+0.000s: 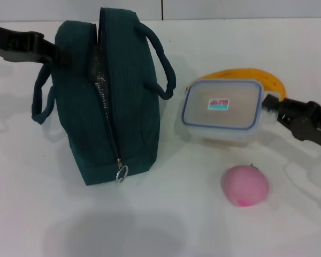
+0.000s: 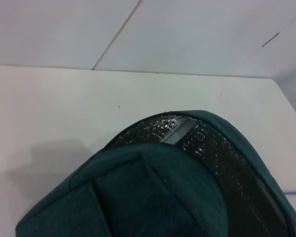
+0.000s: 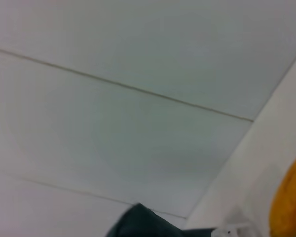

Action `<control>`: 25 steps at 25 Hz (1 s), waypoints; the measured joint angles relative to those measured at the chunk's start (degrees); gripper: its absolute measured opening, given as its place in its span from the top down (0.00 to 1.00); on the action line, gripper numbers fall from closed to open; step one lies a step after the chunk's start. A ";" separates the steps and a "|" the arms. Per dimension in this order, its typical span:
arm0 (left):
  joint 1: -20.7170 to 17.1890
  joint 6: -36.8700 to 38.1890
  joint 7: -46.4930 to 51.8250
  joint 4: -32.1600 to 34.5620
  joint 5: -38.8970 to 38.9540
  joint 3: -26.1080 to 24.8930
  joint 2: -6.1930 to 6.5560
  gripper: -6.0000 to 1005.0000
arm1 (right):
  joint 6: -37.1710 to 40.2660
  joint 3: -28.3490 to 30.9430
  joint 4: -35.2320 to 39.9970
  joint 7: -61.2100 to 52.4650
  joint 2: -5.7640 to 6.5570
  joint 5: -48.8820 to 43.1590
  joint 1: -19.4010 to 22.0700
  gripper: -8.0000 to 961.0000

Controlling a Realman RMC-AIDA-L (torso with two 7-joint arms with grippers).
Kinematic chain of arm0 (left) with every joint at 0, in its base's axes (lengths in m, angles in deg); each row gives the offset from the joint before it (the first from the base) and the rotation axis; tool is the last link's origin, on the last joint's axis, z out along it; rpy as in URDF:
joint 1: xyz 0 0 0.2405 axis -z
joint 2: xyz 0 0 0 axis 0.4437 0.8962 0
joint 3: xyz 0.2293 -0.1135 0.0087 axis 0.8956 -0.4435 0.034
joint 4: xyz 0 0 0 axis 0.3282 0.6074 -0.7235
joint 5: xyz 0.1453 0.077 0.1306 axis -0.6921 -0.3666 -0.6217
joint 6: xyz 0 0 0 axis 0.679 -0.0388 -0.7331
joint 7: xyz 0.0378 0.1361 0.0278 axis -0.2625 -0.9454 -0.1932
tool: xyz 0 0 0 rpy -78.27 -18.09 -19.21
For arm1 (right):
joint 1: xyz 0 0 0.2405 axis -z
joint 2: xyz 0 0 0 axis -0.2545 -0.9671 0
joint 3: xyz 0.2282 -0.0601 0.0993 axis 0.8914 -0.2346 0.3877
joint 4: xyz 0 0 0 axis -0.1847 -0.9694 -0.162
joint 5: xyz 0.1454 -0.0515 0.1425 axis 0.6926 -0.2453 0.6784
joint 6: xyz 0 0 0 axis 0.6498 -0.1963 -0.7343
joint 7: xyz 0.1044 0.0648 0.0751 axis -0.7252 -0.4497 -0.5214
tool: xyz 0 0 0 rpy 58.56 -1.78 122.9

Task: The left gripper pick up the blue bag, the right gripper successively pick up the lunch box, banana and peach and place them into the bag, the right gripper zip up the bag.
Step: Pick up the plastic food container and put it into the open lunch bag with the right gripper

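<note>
The blue bag (image 1: 115,101), dark teal, stands upright on the white table with its zipper open along the top and its silver lining (image 2: 187,143) showing. My left gripper (image 1: 52,49) is at the bag's upper left side, shut on its edge. The clear lunch box (image 1: 222,107) with a blue-rimmed lid sits tilted to the right of the bag. My right gripper (image 1: 266,103) is shut on its right end. The yellow banana (image 1: 257,76) lies just behind the box; its end also shows in the right wrist view (image 3: 291,197). The pink peach (image 1: 245,186) rests in front of the box.
The bag's zipper pull ring (image 1: 121,172) hangs at its near lower end. Two carry handles (image 1: 163,69) loop out on either side of the bag. The white table (image 1: 37,203) ends at a wall at the back.
</note>
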 joint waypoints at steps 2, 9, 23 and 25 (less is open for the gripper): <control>0.01 -0.03 -0.23 0.00 0.00 0.00 0.00 0.95 | 0.97 0.01 -0.42 -0.36 -0.11 1.72 0.08 0.89; 0.33 -0.04 -0.43 0.00 0.00 0.00 -0.01 0.95 | 3.51 0.01 -1.33 -0.67 -0.23 6.49 0.07 0.89; 2.03 0.19 0.19 0.00 0.73 0.33 -0.39 0.95 | 11.31 0.01 -1.48 -5.67 -0.39 17.14 -1.49 0.89; 2.53 0.27 0.36 -0.10 0.74 0.38 -0.59 0.95 | 12.07 0.01 -1.49 -6.04 -0.50 17.77 -2.68 0.89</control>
